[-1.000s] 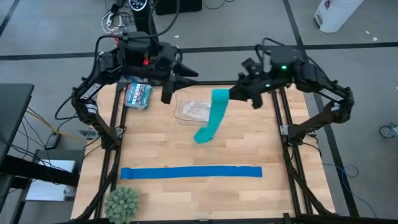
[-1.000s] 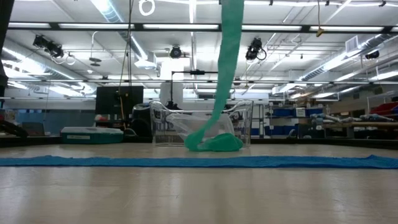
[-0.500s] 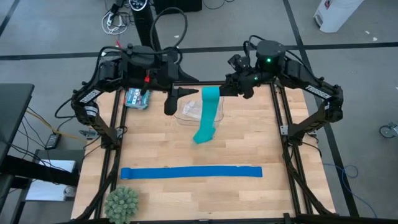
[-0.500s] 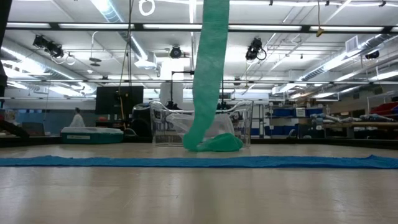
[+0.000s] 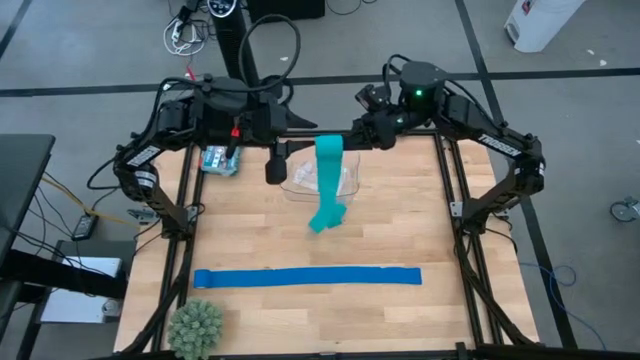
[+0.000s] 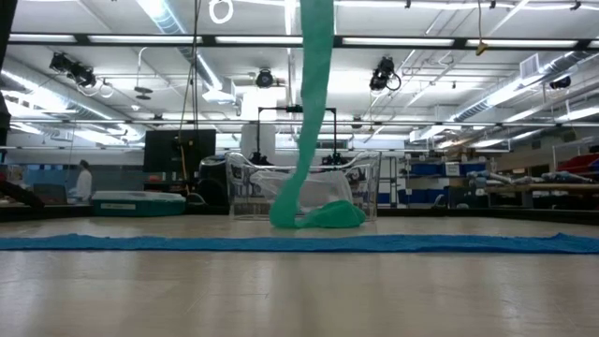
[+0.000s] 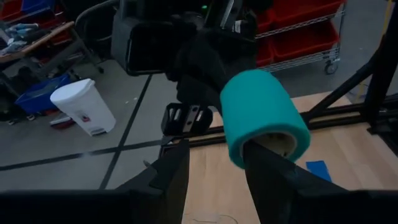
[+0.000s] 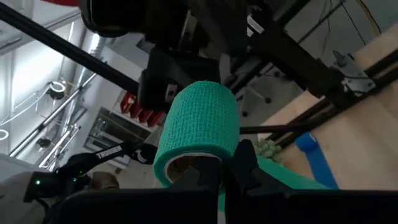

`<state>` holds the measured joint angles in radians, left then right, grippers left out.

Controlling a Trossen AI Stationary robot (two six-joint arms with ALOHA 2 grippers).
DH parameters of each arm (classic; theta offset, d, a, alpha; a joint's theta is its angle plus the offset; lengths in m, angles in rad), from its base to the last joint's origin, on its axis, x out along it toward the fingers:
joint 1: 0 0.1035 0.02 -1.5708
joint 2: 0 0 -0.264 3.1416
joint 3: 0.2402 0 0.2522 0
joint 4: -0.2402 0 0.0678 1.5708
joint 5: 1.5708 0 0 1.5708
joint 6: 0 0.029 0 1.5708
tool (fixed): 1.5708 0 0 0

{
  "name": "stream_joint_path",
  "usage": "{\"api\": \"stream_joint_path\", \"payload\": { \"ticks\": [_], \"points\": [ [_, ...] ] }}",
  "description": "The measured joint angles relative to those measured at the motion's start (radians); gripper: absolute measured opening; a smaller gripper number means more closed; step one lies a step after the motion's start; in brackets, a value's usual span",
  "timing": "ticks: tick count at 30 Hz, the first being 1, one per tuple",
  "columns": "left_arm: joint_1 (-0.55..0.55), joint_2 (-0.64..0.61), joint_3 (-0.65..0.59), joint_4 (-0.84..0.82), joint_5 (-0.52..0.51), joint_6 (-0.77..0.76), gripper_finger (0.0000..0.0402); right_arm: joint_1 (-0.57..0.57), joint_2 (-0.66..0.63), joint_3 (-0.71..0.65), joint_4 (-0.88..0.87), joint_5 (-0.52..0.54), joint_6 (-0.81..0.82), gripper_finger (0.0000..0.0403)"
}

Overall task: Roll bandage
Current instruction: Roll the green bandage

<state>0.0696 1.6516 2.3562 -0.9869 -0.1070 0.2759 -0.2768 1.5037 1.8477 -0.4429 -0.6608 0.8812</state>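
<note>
The teal bandage is partly wound into a roll (image 7: 261, 112) (image 8: 199, 121) held high over the table's far side between my two grippers. Its loose strip (image 5: 327, 190) (image 6: 314, 112) hangs down from the roll. The strip's lower end lies heaped on the table (image 6: 323, 215) in front of a clear container (image 5: 345, 180). My right gripper (image 8: 224, 163) is shut at one end of the roll, coming from the table's right. My left gripper (image 7: 217, 149) is open at the roll's other end, coming from the left. My right gripper has its shut fingers (image 8: 244, 165) at the roll's hollow end (image 8: 186, 163), coming level from the table's right. The roll sits on them, lifted clear, with its strip hanging slack below. How far in they reach is hidden by the roll. My left gripper has one fingertip (image 7: 264, 163) at the mouth of the roll's other hollow end (image 7: 281, 140). Its other finger (image 7: 174, 168) stands free beside the roll. I cannot tell whether the fingertip touches the roll.
A royal-blue strip (image 5: 307, 277) (image 6: 299, 243) lies flat across the table's near half. A green spiky ball (image 5: 195, 325) sits at the near left corner and a teal box (image 5: 221, 156) at the far left. The dark frame rails (image 5: 455, 210) run along both sides.
My right gripper has carried the bandage's upper end toward the table's left, and its wrist has rolled. The hanging strip, slanted before, now hangs nearly upright, while its heaped lower end has stayed on the table. My left gripper swung toward the roll and rolled, then kept still.
</note>
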Motion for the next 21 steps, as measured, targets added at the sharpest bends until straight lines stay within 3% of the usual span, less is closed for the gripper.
{"api": "stream_joint_path", "payload": {
  "ticks": [11,14,18,21],
  "points": [
    [0.000,0.000,0.000,-0.010,0.005,0.009,0.0145,-0.008,0.026,0.000,0.021,-0.016,0.019,0.0000],
    [0.000,0.000,0.000,-0.012,0.018,0.009,0.0109,-0.007,0.032,0.000,0.031,-0.016,0.021,0.0000],
    [0.001,0.000,0.000,-0.020,0.050,-0.012,0.0025,-0.006,0.032,0.000,0.035,0.017,0.016,0.0015],
    [0.002,-0.002,0.000,-0.021,0.049,-0.073,0.0015,-0.006,0.031,0.000,0.041,0.024,0.005,0.0037]
  ]
}}
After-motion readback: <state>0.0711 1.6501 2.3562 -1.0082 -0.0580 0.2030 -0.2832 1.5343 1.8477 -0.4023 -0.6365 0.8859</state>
